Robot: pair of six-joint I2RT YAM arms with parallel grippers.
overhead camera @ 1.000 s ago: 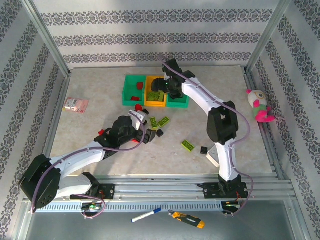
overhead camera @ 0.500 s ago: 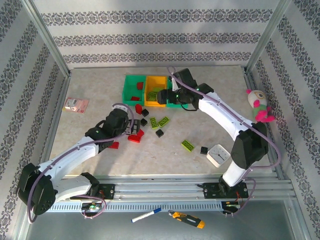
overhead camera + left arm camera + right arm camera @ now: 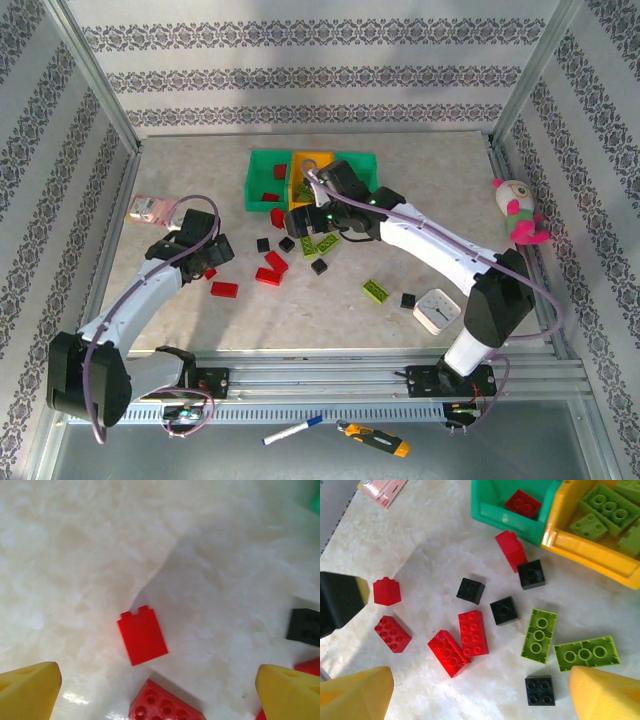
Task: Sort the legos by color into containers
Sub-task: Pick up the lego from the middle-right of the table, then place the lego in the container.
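Since half a second ago the left gripper (image 3: 207, 262) has backed off to the left side of the pile, and the right gripper (image 3: 298, 220) has swung down off the bins and now hangs over the legos (image 3: 267, 277). Nearest the arms there's a white timer (image 3: 437, 310), with one black brick (image 3: 408, 300) just beside it and one lime plate (image 3: 376, 291) a little further left. Then comes the main scatter. From the right wrist I count five red, four black and two lime loose on the table, so with those two strays that's five red, five black and three lime. The left one's jaws are spread wide with nothing in them, and a small red square brick (image 3: 142, 635) lies on the table between and just ahead of its yellow fingertips (image 3: 30, 690). The right one is wide open and empty too. A pink card (image 3: 150, 208) sits off to the left. Farthest back are the three containers in a row. The left green bin (image 3: 250, 182) has two red pieces in it, the orange bin (image 3: 580, 546) has at least three lime ones, and I can't make out what's in the right green bin (image 3: 360, 158).
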